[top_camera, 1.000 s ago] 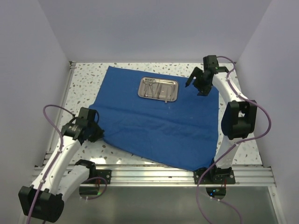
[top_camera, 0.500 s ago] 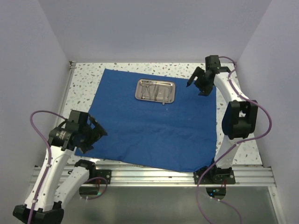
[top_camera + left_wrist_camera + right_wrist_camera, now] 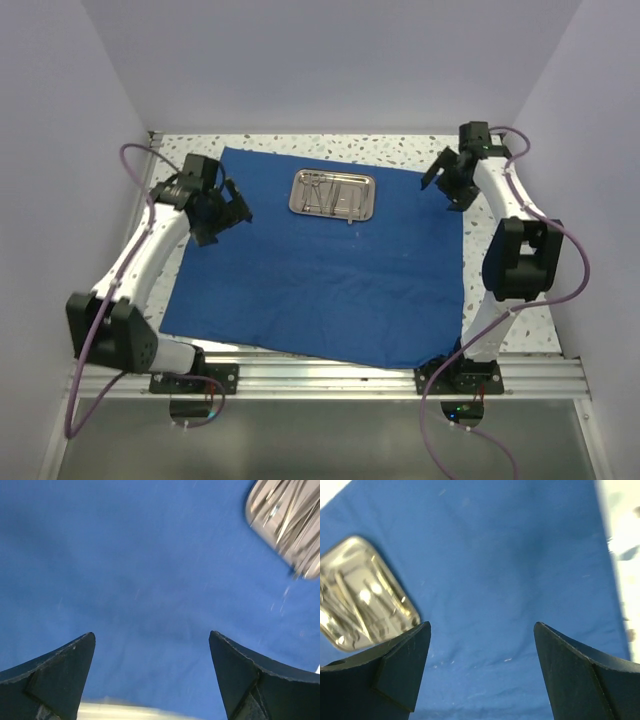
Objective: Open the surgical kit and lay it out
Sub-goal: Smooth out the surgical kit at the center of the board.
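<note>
The royal-blue cloth wrap [image 3: 330,265] lies spread flat over the table. A small shiny steel tray [image 3: 334,194] sits on its far middle part with slim steel instruments inside. My left gripper [image 3: 238,205] is open and empty, above the cloth's far left part, left of the tray. My right gripper [image 3: 441,178] is open and empty above the cloth's far right corner. The left wrist view shows blue cloth [image 3: 150,580] between the open fingers and the tray [image 3: 287,525] at upper right. The right wrist view shows cloth [image 3: 510,570] and the tray [image 3: 362,592] at left.
The speckled white tabletop [image 3: 180,165] shows around the cloth. White walls enclose the table on three sides. A metal rail [image 3: 330,375] runs along the near edge with the arm bases.
My left arm swung from the cloth's near left corner up to its far left part. The cloth's near left corner now lies flatter. My right gripper shifted slightly right.
</note>
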`<action>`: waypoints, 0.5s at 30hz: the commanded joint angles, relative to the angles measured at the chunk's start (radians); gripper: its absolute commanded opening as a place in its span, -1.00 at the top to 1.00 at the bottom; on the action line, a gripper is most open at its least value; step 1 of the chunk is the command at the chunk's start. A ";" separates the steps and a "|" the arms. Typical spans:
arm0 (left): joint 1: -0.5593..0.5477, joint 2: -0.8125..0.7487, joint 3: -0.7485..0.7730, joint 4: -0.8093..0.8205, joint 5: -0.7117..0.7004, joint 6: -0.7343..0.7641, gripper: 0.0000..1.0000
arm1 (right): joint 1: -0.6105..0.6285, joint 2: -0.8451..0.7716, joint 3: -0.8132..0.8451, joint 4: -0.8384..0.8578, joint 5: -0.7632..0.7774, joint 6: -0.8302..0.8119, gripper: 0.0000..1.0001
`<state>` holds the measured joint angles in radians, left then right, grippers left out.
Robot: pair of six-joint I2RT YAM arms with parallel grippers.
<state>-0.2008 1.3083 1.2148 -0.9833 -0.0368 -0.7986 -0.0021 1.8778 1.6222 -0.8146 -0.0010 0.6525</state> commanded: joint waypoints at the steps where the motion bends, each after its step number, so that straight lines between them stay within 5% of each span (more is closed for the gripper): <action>1: 0.046 0.164 0.130 0.283 -0.017 0.160 -1.00 | -0.100 -0.051 -0.010 -0.023 0.027 0.004 -0.75; 8: 0.249 0.556 0.324 0.500 0.132 0.265 -0.98 | -0.187 0.033 0.060 -0.037 0.038 -0.005 -0.72; 15: 0.290 0.865 0.549 0.526 0.233 0.360 -0.95 | -0.187 0.173 0.150 -0.077 0.099 -0.024 -0.69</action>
<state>0.0940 2.0918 1.6722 -0.5194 0.1055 -0.5198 -0.1955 2.0071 1.7363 -0.8532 0.0586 0.6437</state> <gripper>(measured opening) 0.980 0.850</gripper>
